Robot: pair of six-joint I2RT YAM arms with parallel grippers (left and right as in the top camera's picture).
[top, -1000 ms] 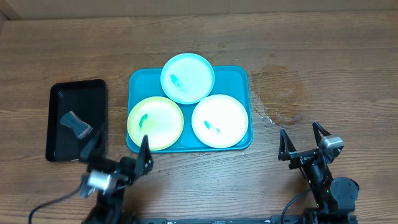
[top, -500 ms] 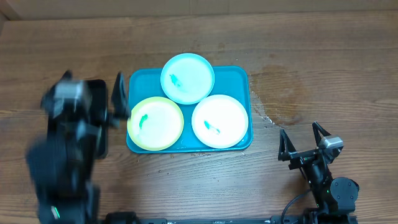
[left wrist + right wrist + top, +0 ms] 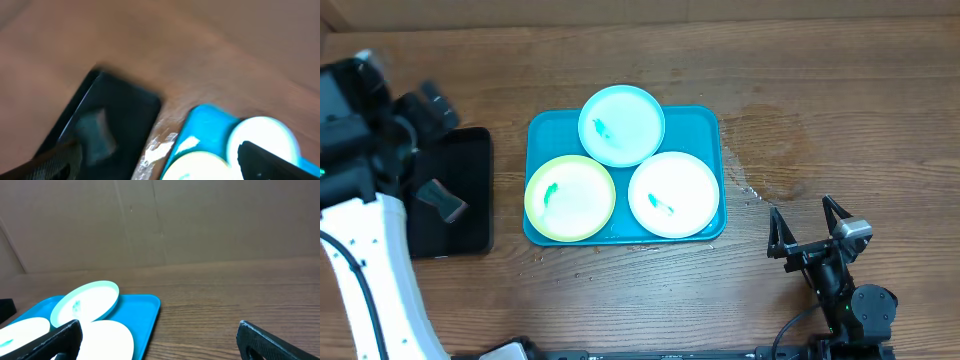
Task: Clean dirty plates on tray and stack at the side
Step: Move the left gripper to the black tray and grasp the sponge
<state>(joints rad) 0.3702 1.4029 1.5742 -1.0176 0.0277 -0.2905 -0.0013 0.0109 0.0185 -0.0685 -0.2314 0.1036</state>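
Observation:
The teal tray (image 3: 705, 125) holds three plates, each with a small teal-green smear: light blue (image 3: 622, 124) at the back, yellow-green (image 3: 570, 197) front left, white (image 3: 673, 194) front right. My left gripper (image 3: 428, 106) is raised high over the far end of the black tray, open and empty. The blurred left wrist view shows its fingers (image 3: 155, 162) spread above the tray (image 3: 205, 125), the light blue plate (image 3: 262, 135) and the yellow-green plate (image 3: 195, 167). My right gripper (image 3: 810, 226) is open and empty near the front right, facing the tray (image 3: 142, 312) and plates.
A smaller black tray (image 3: 470, 215) lies left of the teal one with a grey scrubber (image 3: 442, 200) in it, also blurred in the left wrist view (image 3: 95, 132). A damp stain (image 3: 760, 150) marks the wood right of the teal tray. A cardboard wall (image 3: 200, 220) stands behind.
My left arm has swung from the front edge back to the left, now high over the black tray. The right arm and the plates have not moved.

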